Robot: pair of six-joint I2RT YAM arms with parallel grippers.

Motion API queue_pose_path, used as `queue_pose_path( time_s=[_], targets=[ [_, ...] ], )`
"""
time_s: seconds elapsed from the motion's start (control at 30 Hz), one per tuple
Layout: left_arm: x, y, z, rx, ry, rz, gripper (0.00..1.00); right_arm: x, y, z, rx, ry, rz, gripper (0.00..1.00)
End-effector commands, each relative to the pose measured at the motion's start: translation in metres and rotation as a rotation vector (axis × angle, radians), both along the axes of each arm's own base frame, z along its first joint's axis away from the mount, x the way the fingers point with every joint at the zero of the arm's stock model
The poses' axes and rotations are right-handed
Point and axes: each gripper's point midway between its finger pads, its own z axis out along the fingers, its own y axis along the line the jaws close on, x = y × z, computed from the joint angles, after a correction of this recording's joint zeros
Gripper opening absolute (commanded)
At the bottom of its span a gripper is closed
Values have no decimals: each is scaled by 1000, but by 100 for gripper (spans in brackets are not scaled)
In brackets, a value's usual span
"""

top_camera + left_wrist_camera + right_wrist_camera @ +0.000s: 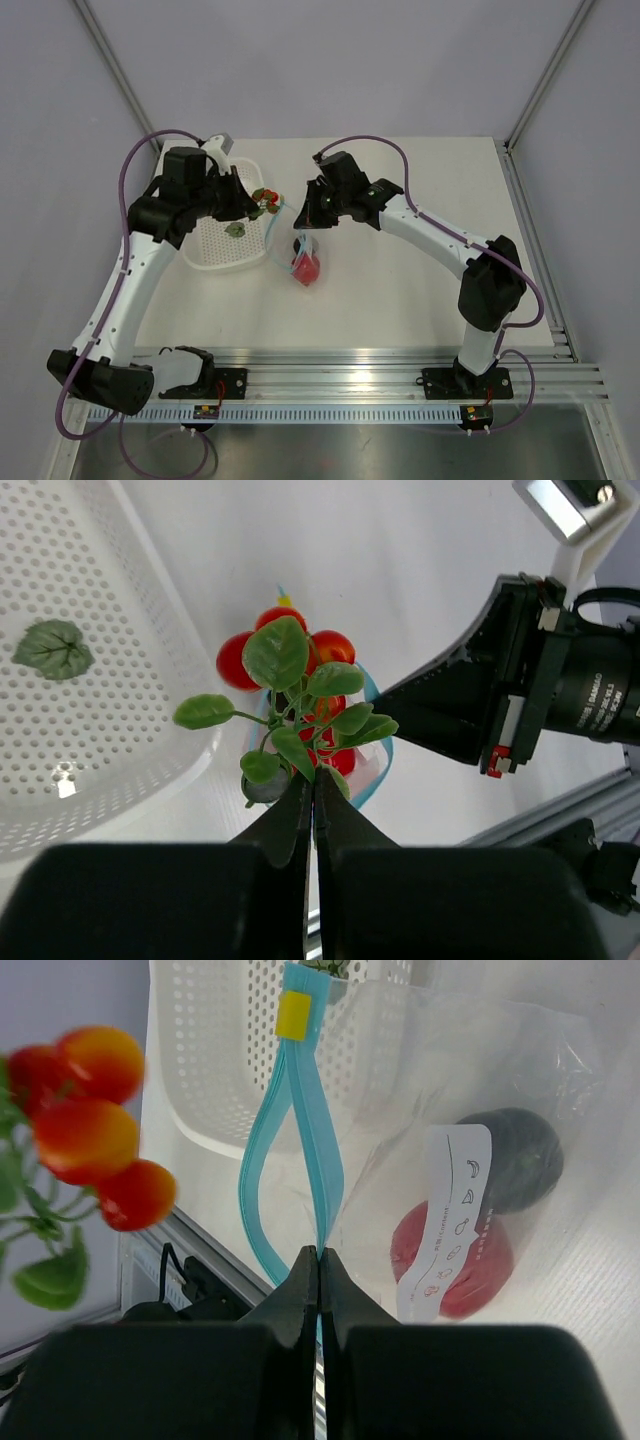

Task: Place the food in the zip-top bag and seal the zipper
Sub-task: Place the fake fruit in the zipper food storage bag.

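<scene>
My left gripper (pixel 315 772) is shut on the stem of a toy food sprig (pixel 290 665) with red tomatoes and green leaves, held above the open mouth of the zip-top bag (pixel 303 262). My right gripper (pixel 319 1252) is shut on the light blue zipper (pixel 300 1130), which spreads into a loop with a yellow slider (pixel 294 1014) at its far end. Inside the clear bag lie a red roundish piece (pixel 455 1260) and a dark roundish piece (pixel 515 1155). The sprig (pixel 90 1120) hangs at the left of the right wrist view. A small green leaf (pixel 54 648) lies in the basket.
A white perforated basket (pixel 228 225) stands just left of the bag, under the left arm. The right gripper's black body (pixel 480 710) is close to the sprig on its right. Aluminium rails (pixel 380 365) run along the table's near edge.
</scene>
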Motion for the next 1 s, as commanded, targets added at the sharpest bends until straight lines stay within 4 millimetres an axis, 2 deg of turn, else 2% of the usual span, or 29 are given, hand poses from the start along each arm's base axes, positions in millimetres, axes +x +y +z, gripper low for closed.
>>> queue_pose_path(
  time_s=[0.0, 0.13, 0.47, 0.57, 0.8, 0.83, 0.87, 0.9, 0.93, 0.97],
  targets=[
    [-15, -26, -18, -89, 66, -128, 0, 3, 9, 28, 84, -46, 4, 0],
    [-17, -36, -38, -125, 101, -146, 0, 1, 8, 30, 93, -43, 4, 0],
    [-10, -43, -77, -128, 166, -129, 0, -1, 13, 29, 120, -29, 18, 0],
    [-6, -46, -86, -127, 183, -123, 0, -3, 13, 32, 126, -31, 23, 0],
    [1, -51, -90, -122, 185, -108, 1, -4, 12, 32, 122, -30, 20, 0],
    [2, -51, -91, -112, 187, -112, 8, -4, 11, 32, 122, -31, 20, 0],
    [2, -50, -93, -104, 192, -110, 23, -3, 11, 32, 121, -33, 16, 0],
    [1, -50, -92, -100, 201, -113, 47, -4, 11, 32, 121, -35, 19, 0],
    [2, -50, -93, -93, 202, -120, 60, -4, 10, 32, 119, -35, 16, 0],
    [1, -50, -91, -89, 199, -124, 68, -4, 10, 32, 119, -34, 18, 0]
  ],
)
